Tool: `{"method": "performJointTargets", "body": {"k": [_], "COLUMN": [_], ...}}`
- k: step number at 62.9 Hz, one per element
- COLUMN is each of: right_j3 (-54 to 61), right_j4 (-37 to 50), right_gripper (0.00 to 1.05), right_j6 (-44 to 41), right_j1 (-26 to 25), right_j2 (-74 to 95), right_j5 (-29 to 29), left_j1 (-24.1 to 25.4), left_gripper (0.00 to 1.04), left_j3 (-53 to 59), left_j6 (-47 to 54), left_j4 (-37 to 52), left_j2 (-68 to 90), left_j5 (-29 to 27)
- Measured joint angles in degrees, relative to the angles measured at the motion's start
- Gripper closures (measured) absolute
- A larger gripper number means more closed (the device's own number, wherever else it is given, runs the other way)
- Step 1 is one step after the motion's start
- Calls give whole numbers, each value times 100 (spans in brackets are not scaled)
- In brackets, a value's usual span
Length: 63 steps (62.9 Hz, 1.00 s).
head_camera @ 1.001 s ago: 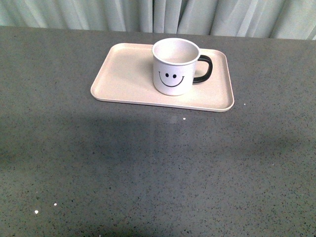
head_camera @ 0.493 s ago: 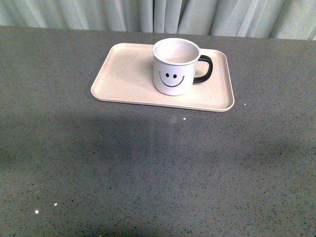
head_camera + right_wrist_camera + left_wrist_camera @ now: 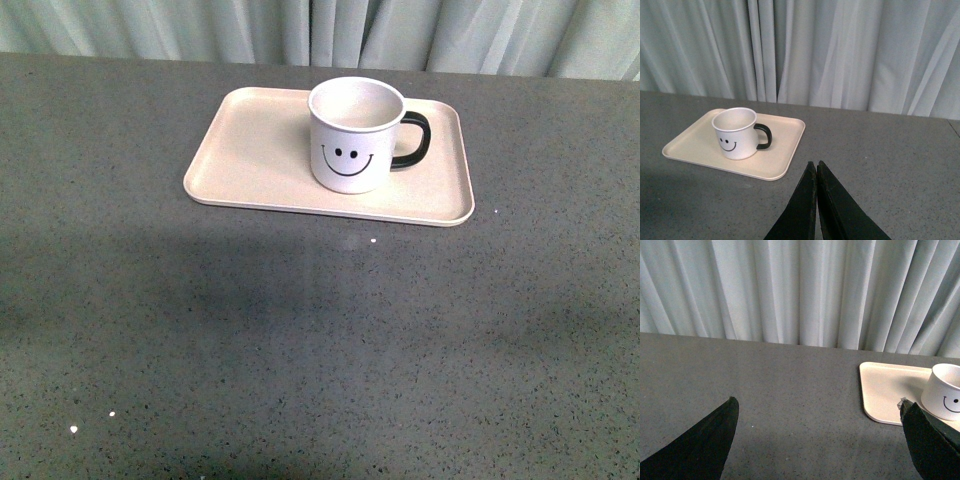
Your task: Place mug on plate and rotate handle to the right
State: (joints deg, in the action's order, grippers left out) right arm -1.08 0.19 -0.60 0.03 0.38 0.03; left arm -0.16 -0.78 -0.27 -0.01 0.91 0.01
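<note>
The white mug with a black smiley face stands upright on the pale pink plate, right of the plate's middle. Its black handle points right. Neither arm shows in the front view. In the left wrist view my left gripper is open and empty over bare table, with the plate and mug off to one side. In the right wrist view my right gripper is shut and empty, apart from the plate; the mug and handle show there.
The grey speckled table carries only the plate and mug. A pale curtain hangs along the table's far edge.
</note>
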Motion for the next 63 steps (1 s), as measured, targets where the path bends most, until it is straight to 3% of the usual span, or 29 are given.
{"method": "performJointTargets", "body": {"k": [5,10,35,63], "right_j3": [0,0,0,0], "right_j4": [0,0,0,0], "right_gripper": [100,77,8,9], "right_j6": [0,0,2,2], "right_j1": [0,0,0,0], "right_j2": [-2,-4,-4,-4], "right_j5": [-2,0,0,0], "left_j1": [0,0,0,0], "left_gripper": [9,9,9,9], "left_j3": [0,0,0,0], "left_j6": [0,0,0,0], "left_j4": [0,0,0,0], "left_j2": [2,0,0,2], "left_j5": [0,0,0,0]}}
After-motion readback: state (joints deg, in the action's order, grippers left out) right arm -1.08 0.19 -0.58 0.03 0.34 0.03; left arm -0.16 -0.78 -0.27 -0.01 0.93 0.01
